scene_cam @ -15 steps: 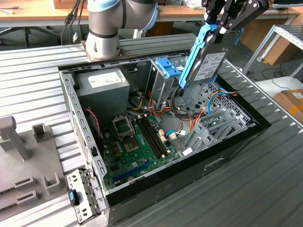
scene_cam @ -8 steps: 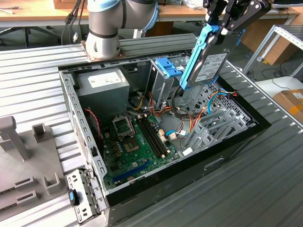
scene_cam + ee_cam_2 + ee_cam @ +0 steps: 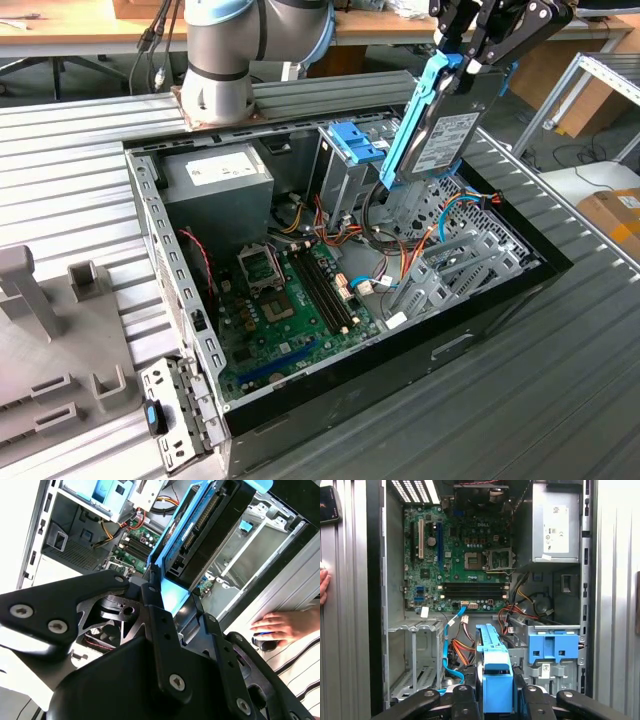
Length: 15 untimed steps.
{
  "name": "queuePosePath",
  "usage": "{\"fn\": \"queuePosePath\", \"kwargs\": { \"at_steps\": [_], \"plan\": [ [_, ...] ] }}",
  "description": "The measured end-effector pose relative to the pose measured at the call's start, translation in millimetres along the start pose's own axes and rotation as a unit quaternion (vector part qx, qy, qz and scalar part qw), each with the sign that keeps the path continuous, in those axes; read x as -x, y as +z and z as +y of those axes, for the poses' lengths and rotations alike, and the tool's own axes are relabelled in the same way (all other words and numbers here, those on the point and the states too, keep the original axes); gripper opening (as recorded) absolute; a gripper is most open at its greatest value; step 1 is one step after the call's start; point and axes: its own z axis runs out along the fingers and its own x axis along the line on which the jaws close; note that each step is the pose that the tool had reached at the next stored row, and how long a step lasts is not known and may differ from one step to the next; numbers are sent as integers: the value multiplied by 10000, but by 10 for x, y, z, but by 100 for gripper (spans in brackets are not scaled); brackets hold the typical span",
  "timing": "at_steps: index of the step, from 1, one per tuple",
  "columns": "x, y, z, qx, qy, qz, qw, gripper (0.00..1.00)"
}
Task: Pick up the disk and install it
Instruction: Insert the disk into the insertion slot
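The disk (image 3: 443, 135), grey with a white label and blue rails, hangs on edge above the open computer case (image 3: 480, 325). My gripper (image 3: 468, 62) is shut on its upper end. The disk's lower end is level with the top of the drive cages, just to the exterior view's right of the blue latch (image 3: 352, 140). In the first wrist view the disk (image 3: 495, 667) shows edge-on, its blue rail between my gripper's (image 3: 496, 697) black fingers. The second wrist view shows the disk's (image 3: 205, 527) connector end facing up toward the camera.
Inside the case lie the motherboard (image 3: 290, 300), the power-supply box (image 3: 215, 175), loose cables (image 3: 345, 235) and a metal bay (image 3: 455, 250) below the disk. A person's hand (image 3: 280, 625) rests on the ribbed table beside the case. A grey fixture (image 3: 40, 310) stands at the exterior view's left.
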Motion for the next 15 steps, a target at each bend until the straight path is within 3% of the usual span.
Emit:
{"fn": "queuePosePath", "kwargs": {
  "at_steps": [15],
  "plan": [
    [-55,-2,-2,0,0,0,10000,36]
  ]
}}
